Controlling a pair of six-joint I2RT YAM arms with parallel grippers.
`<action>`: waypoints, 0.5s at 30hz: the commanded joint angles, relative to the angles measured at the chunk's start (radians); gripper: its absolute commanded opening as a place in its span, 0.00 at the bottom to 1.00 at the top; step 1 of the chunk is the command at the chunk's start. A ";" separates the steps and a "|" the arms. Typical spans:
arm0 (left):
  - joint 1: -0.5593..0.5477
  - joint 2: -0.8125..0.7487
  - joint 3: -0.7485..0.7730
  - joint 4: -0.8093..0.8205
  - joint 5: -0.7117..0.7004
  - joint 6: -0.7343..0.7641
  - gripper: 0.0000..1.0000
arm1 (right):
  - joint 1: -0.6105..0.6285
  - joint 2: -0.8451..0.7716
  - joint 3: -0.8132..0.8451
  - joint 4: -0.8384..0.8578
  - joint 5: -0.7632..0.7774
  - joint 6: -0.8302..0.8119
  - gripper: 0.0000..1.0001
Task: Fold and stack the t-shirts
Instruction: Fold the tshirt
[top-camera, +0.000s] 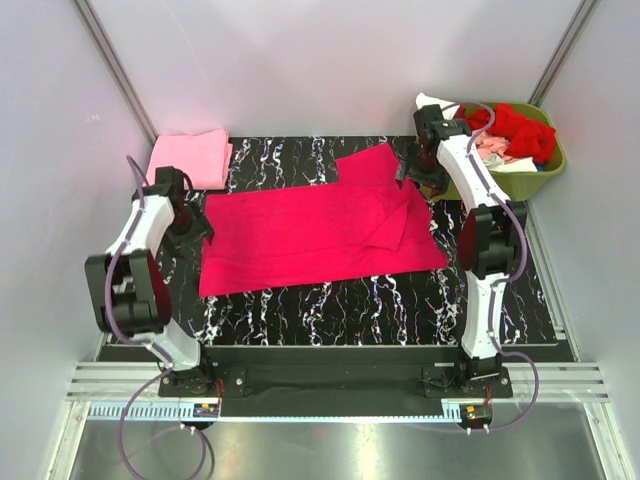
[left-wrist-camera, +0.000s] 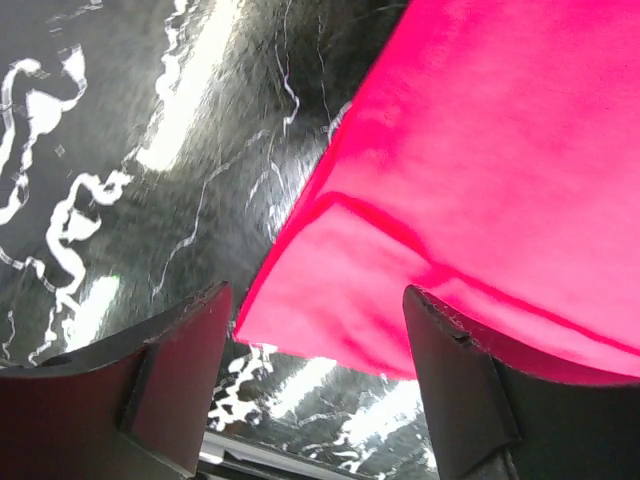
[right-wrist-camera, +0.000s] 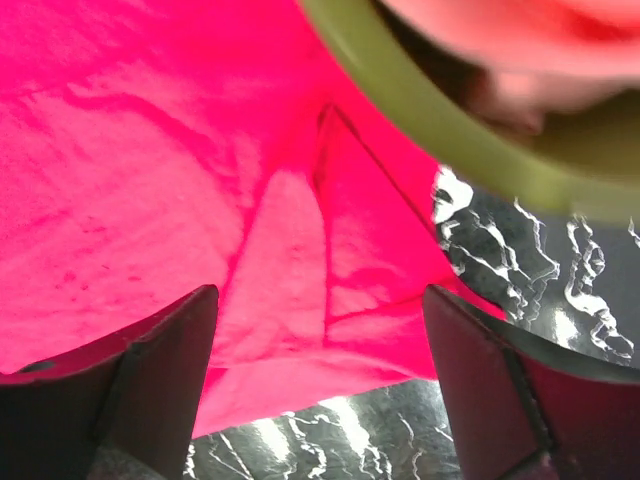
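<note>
On black marbled desk (top-camera: 400, 300), white walls (top-camera: 320, 60): magenta shirt (top-camera: 310, 230) flat mid-frame. Left arm (top-camera: 140, 240) at its left edge, right arm (top-camera: 480, 200) upper right; both jaws open.

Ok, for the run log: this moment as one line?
magenta t-shirt: laid out | left jaws: open, at its left edge | right jaws: open, at its right edge | light pink t-shirt: folded

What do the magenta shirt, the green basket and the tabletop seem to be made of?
The magenta shirt: soft matte cloth, probably knit; it lies limp with creases and folded edges. The basket: likely moulded plastic, olive green, smooth thick rim. The tabletop: black with white marble veining, glossy with light reflections; perhaps printed laminate, not certain.
</note>
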 joint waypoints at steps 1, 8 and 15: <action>0.006 -0.158 -0.087 -0.002 0.026 -0.071 0.75 | -0.023 -0.175 -0.106 0.049 0.045 -0.001 0.91; 0.009 -0.394 -0.377 0.166 0.151 -0.236 0.72 | -0.162 -0.567 -0.797 0.324 -0.219 0.169 0.91; 0.015 -0.433 -0.517 0.258 0.156 -0.282 0.69 | -0.237 -0.639 -1.077 0.456 -0.351 0.185 0.82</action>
